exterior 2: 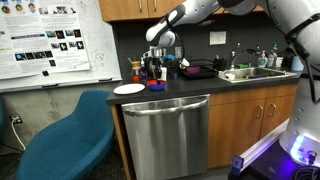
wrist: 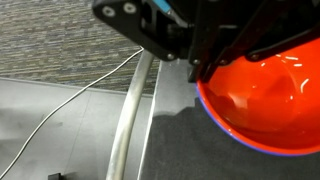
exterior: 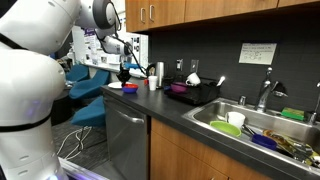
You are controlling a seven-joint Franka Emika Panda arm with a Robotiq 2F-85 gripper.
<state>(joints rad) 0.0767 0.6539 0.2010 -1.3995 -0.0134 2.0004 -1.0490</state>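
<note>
My gripper (wrist: 213,72) comes in from the top of the wrist view, and its jaws straddle the near rim of a bowl (wrist: 265,110) that is orange-red inside with a blue outer edge. One finger (wrist: 196,55) is outside the rim and the other lies over the inside. In both exterior views the gripper (exterior: 124,72) (exterior 2: 155,66) hangs over the end of the dark counter (exterior: 165,103), right above the bowl (exterior: 129,87) (exterior 2: 157,86). A white plate (exterior: 114,88) (exterior 2: 129,89) lies beside the bowl. The bowl rests on the counter and is not lifted.
A black dish rack (exterior: 196,92) and cups (exterior: 153,80) stand further along the counter. A sink (exterior: 222,112) full of dishes has a faucet (exterior: 265,95). Below are the dishwasher (exterior 2: 165,135), its handle (wrist: 130,120), a cable (wrist: 70,100) on the floor, and a blue chair (exterior 2: 70,135).
</note>
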